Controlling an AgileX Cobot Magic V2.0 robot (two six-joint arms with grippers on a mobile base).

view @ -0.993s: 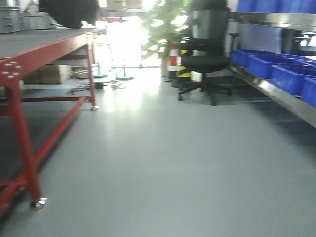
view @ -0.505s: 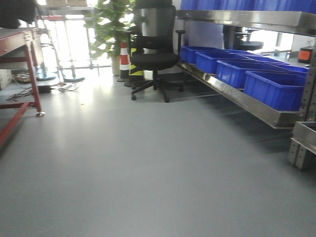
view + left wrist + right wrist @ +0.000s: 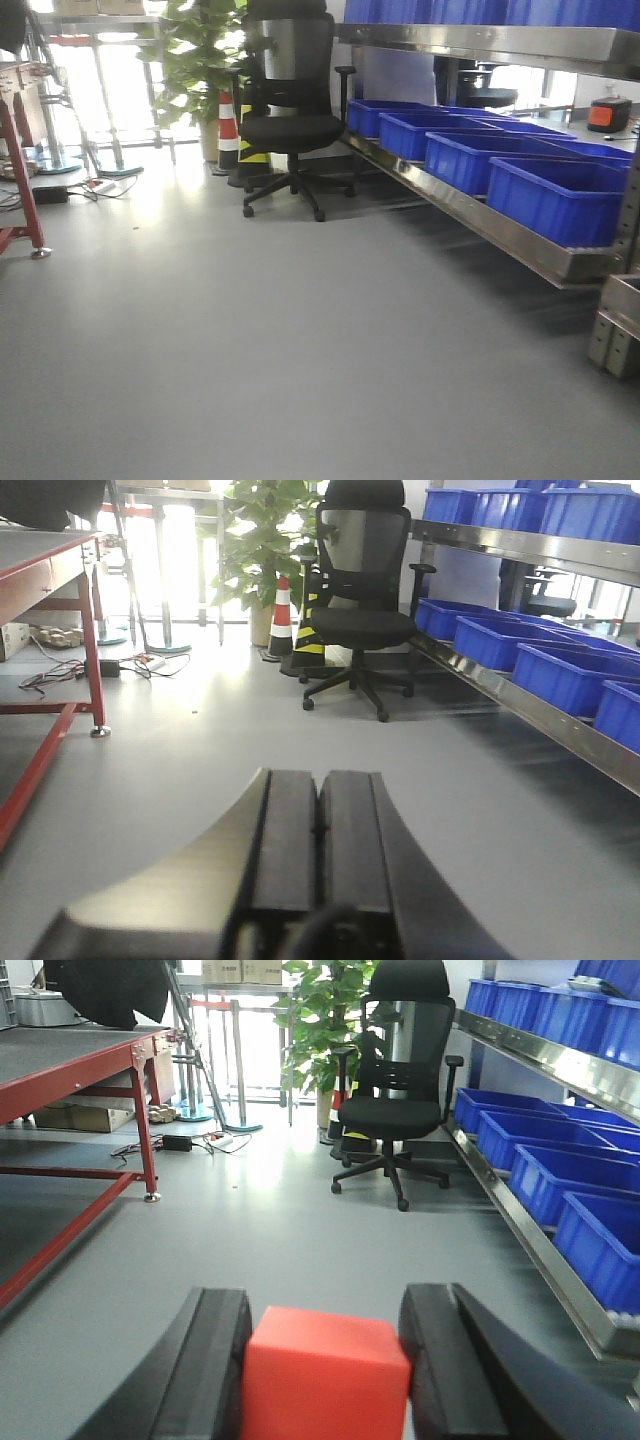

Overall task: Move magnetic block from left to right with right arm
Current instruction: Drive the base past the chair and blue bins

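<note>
In the right wrist view the magnetic block (image 3: 325, 1380), a matte red-orange cube, sits between my right gripper's two black fingers (image 3: 215, 1360), which press on its left and right faces. My right gripper (image 3: 326, 1305) is shut on it and holds it in the air above the grey floor. The cube's lower part is cut off by the frame edge. In the left wrist view my left gripper (image 3: 320, 780) is shut, its pads flat together with nothing between them. Neither gripper shows in the front view.
A red-framed table (image 3: 70, 1060) stands at the left. A black office chair (image 3: 290, 120), a striped cone (image 3: 228, 125) and a plant (image 3: 195, 50) stand ahead. Blue bins (image 3: 560, 195) line a steel shelf (image 3: 520, 245) on the right. Cables (image 3: 190, 1140) lie on the floor.
The front view has swung to the right: the red table has slid out to the left edge, and the shelf with blue bins has come further into view.
</note>
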